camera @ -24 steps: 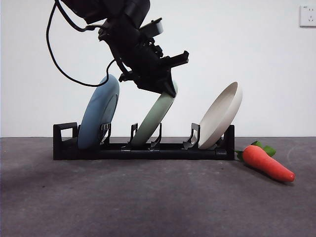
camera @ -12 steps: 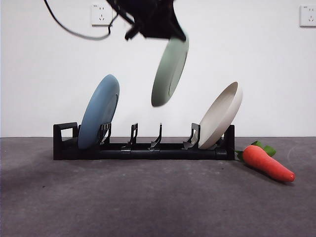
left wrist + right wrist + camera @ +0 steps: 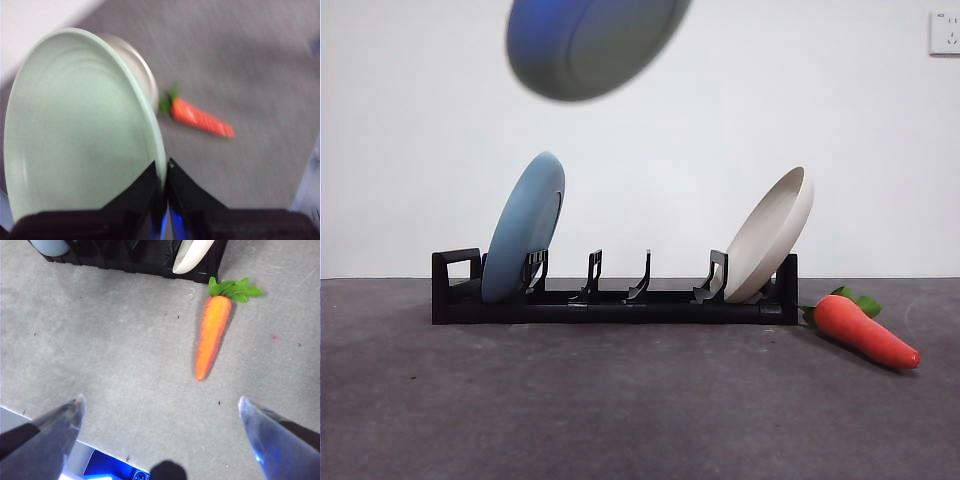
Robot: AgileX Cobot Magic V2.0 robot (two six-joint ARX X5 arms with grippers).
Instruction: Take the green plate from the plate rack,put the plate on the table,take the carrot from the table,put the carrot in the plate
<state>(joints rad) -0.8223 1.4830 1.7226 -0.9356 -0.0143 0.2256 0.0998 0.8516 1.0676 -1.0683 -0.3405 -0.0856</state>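
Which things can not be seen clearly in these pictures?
- Front view: the green plate is blurred and cut by the top edge; the gripper holding it is out of frame.
- Left wrist view: the plate hides most of the rack; the carrot is blurred.
- Right wrist view: the rack and its two plates are cut by the top edge.

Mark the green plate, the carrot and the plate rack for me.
green plate (image 3: pixel 80 125), left wrist view, on its inner face.
carrot (image 3: pixel 212 335), right wrist view, on its orange body.
plate rack (image 3: pixel 620 312), front view, on its low front rail.
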